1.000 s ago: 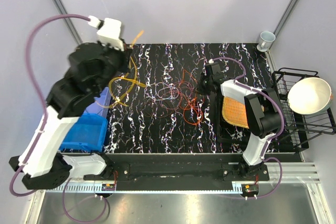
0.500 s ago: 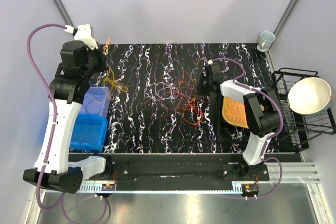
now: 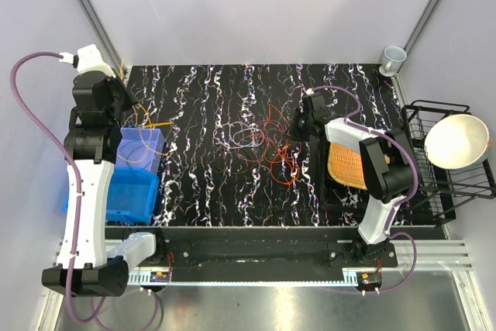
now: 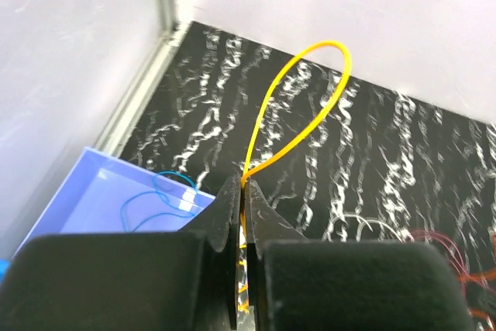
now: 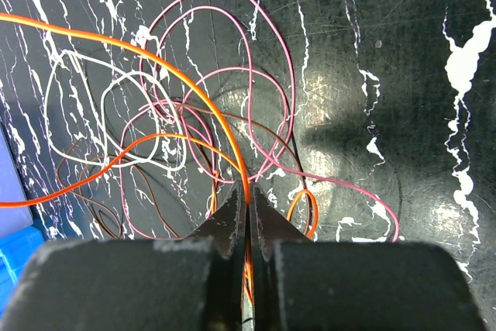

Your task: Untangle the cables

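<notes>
The tangle of thin cables (image 3: 260, 143) lies mid-table: orange, red, pink and pale loops, also seen in the right wrist view (image 5: 194, 114). My right gripper (image 5: 248, 195) is shut on an orange cable (image 5: 198, 91) at the tangle's right edge (image 3: 294, 131). My left gripper (image 4: 242, 191) is shut on a yellow cable (image 4: 298, 106) that loops up in front of it. In the top view it is at the far left (image 3: 128, 102), above the blue bin, with the yellow cable (image 3: 151, 124) trailing to its right.
A blue bin (image 3: 132, 176) with a thin blue wire (image 4: 159, 199) inside sits at the left table edge. An orange woven mat (image 3: 346, 162) lies under the right arm. A black wire rack (image 3: 449, 168) with a white bowl (image 3: 456, 141) stands at right; a cup (image 3: 394, 58) far right.
My left arm has swung left and down, carrying the yellow cable away from the tangle to above the blue bin. The right arm has stayed put.
</notes>
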Motion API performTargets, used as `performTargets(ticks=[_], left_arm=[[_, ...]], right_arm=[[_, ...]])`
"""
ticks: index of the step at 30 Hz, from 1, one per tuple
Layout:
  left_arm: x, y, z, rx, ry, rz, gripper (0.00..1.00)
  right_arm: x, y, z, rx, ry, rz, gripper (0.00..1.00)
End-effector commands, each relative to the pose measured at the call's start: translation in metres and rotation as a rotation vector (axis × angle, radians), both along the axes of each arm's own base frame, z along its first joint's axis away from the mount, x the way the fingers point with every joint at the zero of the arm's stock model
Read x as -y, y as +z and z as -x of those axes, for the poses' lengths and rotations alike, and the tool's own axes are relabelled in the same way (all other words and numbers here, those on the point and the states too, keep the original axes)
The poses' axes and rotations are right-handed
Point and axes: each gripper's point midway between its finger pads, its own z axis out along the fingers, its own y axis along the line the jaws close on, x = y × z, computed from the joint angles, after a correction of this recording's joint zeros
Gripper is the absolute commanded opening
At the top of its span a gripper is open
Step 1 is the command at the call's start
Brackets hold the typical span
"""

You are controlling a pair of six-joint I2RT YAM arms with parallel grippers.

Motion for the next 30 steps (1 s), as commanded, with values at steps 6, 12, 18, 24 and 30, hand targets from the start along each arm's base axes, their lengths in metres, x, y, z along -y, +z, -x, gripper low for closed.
performTargets(ticks=[6, 12, 18, 24, 30], left_arm=[[-0.052, -0.015, -0.014, 0.067, 0.215, 0.076, 0.0], [-0.076, -0.029, -0.025, 0.064, 0.271, 0.094, 0.0], [-0.081, -0.011, -0.035, 0.1, 0.265, 0.108, 0.0], [-0.086, -0.007, -0.048, 0.107, 0.267, 0.087, 0.0], [-0.094, -0.047, -0.052, 0.061, 0.306, 0.098, 0.0]], right_arm=[[-0.004, 0.005, -0.005, 0.027, 0.008, -0.028, 0.0], [-0.005, 0.005, -0.006, 0.027, 0.012, -0.035, 0.0], [-0.008, 0.004, -0.005, 0.022, 0.02, -0.047, 0.0], [-0.008, 0.004, -0.005, 0.02, 0.023, -0.049, 0.0], [-0.009, 0.003, -0.004, 0.015, 0.028, -0.053, 0.0]])
